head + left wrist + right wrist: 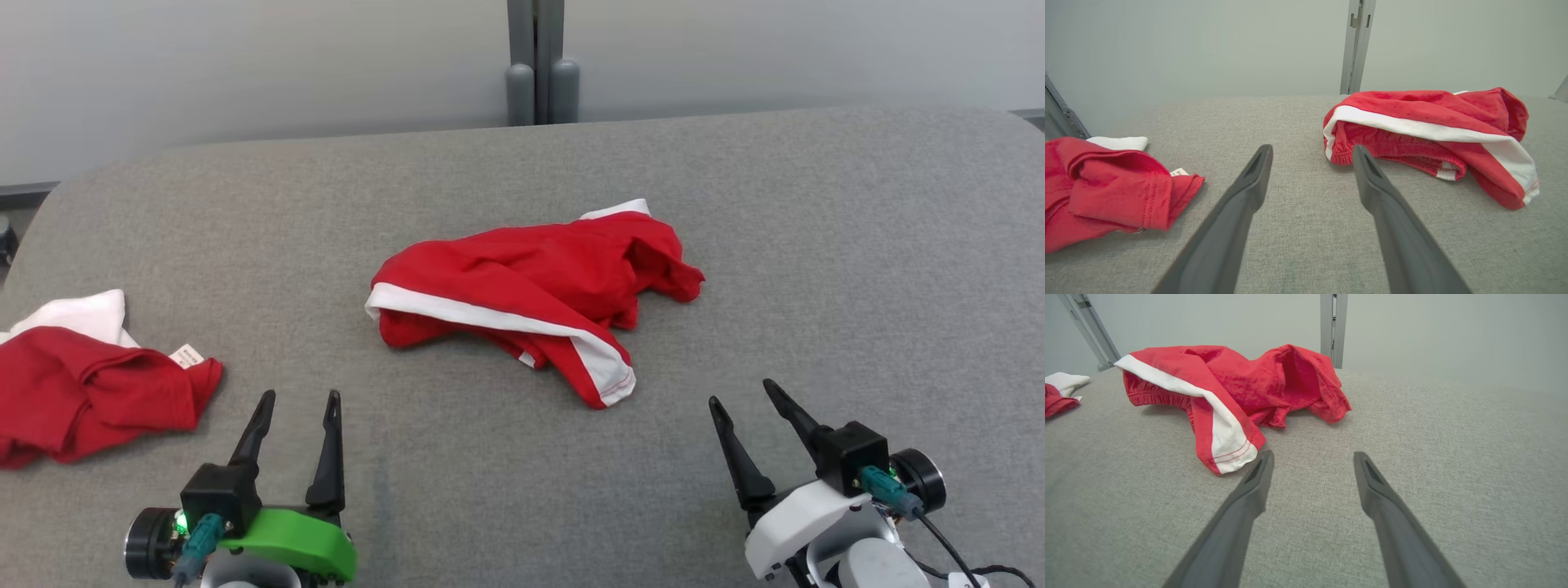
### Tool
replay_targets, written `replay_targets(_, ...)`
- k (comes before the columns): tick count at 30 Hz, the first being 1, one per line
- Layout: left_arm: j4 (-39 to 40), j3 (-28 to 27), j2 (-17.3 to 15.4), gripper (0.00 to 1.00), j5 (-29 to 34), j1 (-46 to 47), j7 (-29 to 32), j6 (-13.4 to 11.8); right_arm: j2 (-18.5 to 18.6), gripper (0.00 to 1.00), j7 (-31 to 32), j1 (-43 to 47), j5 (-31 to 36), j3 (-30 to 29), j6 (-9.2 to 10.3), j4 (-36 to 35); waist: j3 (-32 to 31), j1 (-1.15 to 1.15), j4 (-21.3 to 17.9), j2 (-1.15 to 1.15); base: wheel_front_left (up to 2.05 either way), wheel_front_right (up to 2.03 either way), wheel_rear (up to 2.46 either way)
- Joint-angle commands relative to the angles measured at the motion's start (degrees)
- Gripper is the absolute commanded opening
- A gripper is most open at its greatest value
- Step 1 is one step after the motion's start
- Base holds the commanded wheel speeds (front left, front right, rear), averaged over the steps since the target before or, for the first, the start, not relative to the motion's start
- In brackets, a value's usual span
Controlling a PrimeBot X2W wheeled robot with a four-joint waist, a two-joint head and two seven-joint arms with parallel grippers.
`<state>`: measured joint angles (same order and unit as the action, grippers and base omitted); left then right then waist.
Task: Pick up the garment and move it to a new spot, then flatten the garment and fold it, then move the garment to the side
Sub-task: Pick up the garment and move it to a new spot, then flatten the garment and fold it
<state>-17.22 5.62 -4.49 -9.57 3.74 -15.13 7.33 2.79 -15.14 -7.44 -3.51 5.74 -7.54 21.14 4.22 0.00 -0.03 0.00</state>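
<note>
I am holding my left gripper (pixel 300 396) spread and empty over the table (pixel 816 245), by its near edge and left of centre. I am holding my right gripper (pixel 741 392) spread and empty too, by the near edge and right of centre. The garment (pixel 531 294), red with a white stripe, is lying crumpled at the table's centre, beyond both grippers and touching neither. A second red cloth (pixel 90 392) is lying at the left edge.

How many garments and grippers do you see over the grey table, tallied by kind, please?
red shorts with a white stripe: 1
red and white garment with a label: 1
grippers, both open, left gripper and right gripper: 2
Total: 4
</note>
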Motion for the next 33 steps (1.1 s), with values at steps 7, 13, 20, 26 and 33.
replay_targets(7, 0.6, -0.1, 0.9, 1.0, -1.3, 0.9, 0.0, 0.2, 0.2, 1.0, 0.0, -4.5, 1.1, 4.7, 0.1, 3.2, 3.2, 0.0, 3.5, 0.0, 0.0, 0.0, 0.0)
replay_targets(13, 0.4, 1.0, 1.1, 1.0, -2.1, 3.1, 0.0, 0.2, 0.2, 1.0, 0.0, -10.0, 0.9, 7.3, 0.1, 9.0, 6.3, 0.0, 7.5, 0.0, 0.0, 0.0, 0.0)
replay_targets(20, -0.3, 1.8, 1.3, 1.0, -2.7, 3.9, 0.0, 0.2, 0.3, 0.38, 0.0, -13.0, 0.8, 7.0, 0.1, 15.6, 7.9, 0.0, 10.7, 0.0, 0.0, 0.0, 0.0)
replay_targets(26, -0.2, 1.6, 1.3, 1.0, -2.8, 3.2, 0.0, 0.2, 0.3, 0.0, 0.0, -13.4, 1.9, 3.8, 0.1, 14.5, 8.1, 0.0, 9.9, 0.0, 0.0, 0.0, 0.0)
replay_targets(33, 0.8, 3.6, 1.3, 1.0, -2.5, 3.1, 0.0, 0.2, 2.4, 0.0, 0.0, -14.0, 5.9, -5.1, 0.1, 9.4, 7.1, 0.0, 6.8, 0.0, 0.0, 0.0, 0.0)
